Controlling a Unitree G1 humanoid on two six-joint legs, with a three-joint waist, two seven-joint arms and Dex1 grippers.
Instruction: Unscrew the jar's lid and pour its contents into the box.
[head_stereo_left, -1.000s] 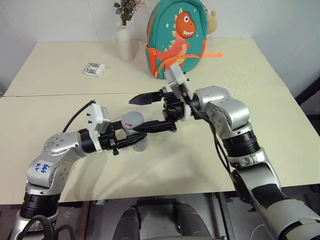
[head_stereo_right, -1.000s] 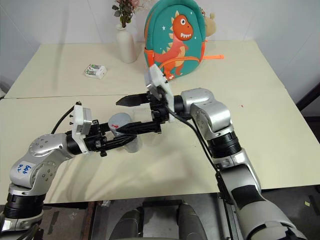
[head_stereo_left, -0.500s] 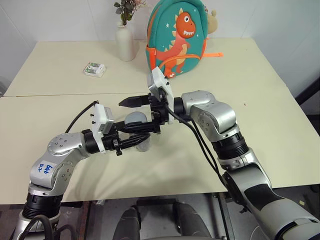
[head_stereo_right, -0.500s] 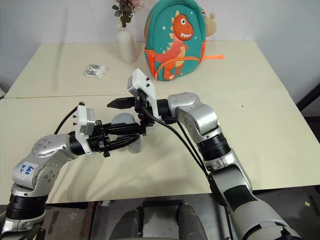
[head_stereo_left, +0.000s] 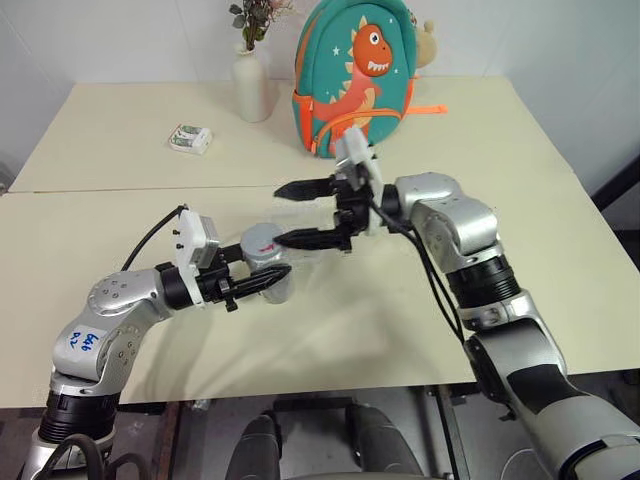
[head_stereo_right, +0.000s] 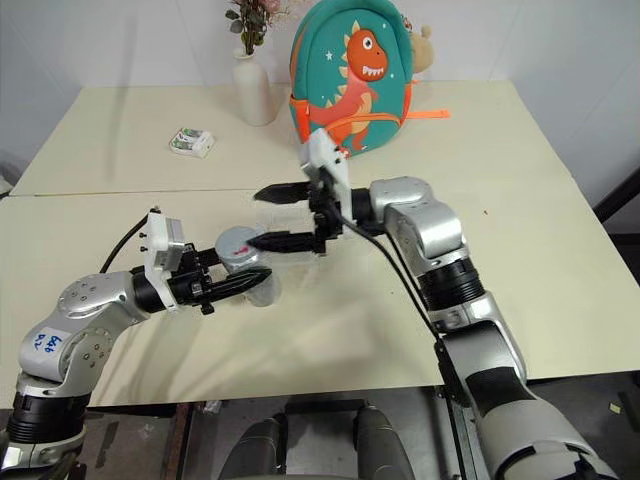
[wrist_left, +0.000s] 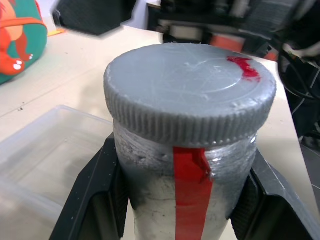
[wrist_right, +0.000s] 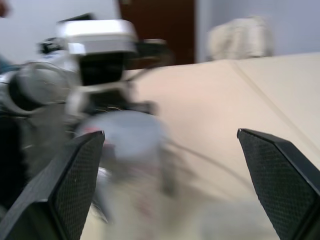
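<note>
The left gripper (head_stereo_left: 262, 284) has its jaws clamped on the jar (wrist_left: 187, 200), held upright above the bench (head_stereo_left: 330, 330), the lid (head_stereo_left: 262, 240) on top. Just beyond the lid, the right gripper (head_stereo_left: 292, 214) hangs level, jaws wide, not yet straddling the lid. The box (wrist_left: 45, 155) lies behind the jar.

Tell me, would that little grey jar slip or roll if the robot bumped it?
Probably not slip: the left gripper is shut on the jar, one finger either side. Its round body would likely roll if laid down. The lid has a ribbed edge, so the open right gripper should grip it.
</note>
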